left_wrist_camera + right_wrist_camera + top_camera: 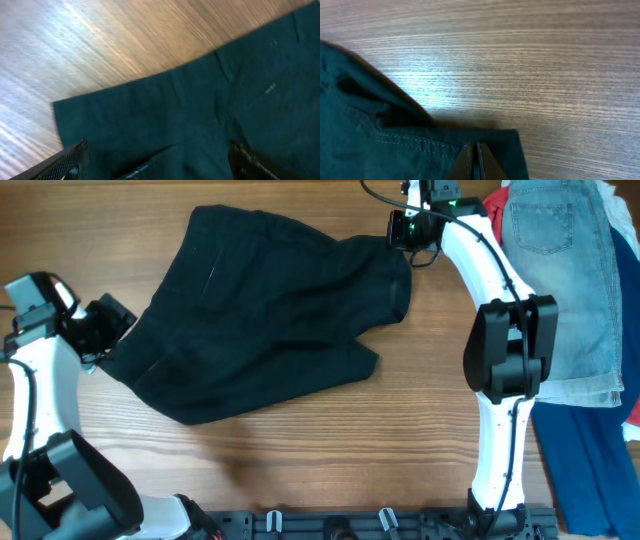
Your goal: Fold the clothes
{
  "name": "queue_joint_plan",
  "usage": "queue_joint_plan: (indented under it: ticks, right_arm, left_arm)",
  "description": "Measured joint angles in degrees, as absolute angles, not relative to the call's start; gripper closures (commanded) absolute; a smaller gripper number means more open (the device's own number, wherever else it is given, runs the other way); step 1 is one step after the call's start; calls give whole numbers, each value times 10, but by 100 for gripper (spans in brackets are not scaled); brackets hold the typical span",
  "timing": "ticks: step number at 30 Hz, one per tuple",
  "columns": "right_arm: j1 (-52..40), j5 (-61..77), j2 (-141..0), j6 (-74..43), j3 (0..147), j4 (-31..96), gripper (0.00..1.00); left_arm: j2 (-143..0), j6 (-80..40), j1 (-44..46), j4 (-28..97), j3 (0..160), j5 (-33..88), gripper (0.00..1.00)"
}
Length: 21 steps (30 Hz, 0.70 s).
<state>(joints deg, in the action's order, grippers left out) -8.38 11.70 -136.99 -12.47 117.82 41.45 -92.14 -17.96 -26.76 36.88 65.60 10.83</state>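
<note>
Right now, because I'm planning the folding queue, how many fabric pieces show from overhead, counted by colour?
Black soft-fabric garment: 1
Light-blue denim shorts: 1
Dark-blue cloth: 1
Red cloth: 1
Total: 4

Light-blue denim shorts point(560, 270) are being borne by the wooden table point(330, 450) at three o'clock. A red cloth point(497, 202) is being glimpsed beside them at one o'clock, and a dark-blue cloth point(590, 470) is being overlapped by their hem at five o'clock.
</note>
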Motion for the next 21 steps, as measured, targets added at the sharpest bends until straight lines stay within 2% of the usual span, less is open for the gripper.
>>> queue_joint_plan:
  ticks: [1,4,7,9,10,13,18,19,21]
  right_arm:
    - [-83,114,-1372,-128,1178,414,27]
    - [-75,113,-1378,-128,1178,396,18]
    - [-66,116,-1391,-114,1178,381,20]
    - [-64,123,-1406,-106,1178,369,32]
    - [-64,131,-1416,-102,1178,363,44]
    - [-64,159,-1430,-88,1179,346,55]
    - [-64,208,-1434,-70,1178,345,92]
    - [-64,214,-1434,-67,1178,349,96]
    - [-64,220,-1434,-67,1178,352,96]
  left_arm:
    - [-921,-176,-260,367,656,109,11]
    - [-921,-163,-234,356,656,108,11]
    - [-921,-154,-212,349,656,108,10]
    - [-921,-152,-207,347,656,108,10]
    - [-921,-152,-206,347,656,107,10]
    - [-921,-151,-205,347,656,106,10]
    - [-921,-151,-205,347,656,106,9]
    - [-921,-151,-205,347,656,106,10]
    - [-921,-150,-205,347,656,106,10]
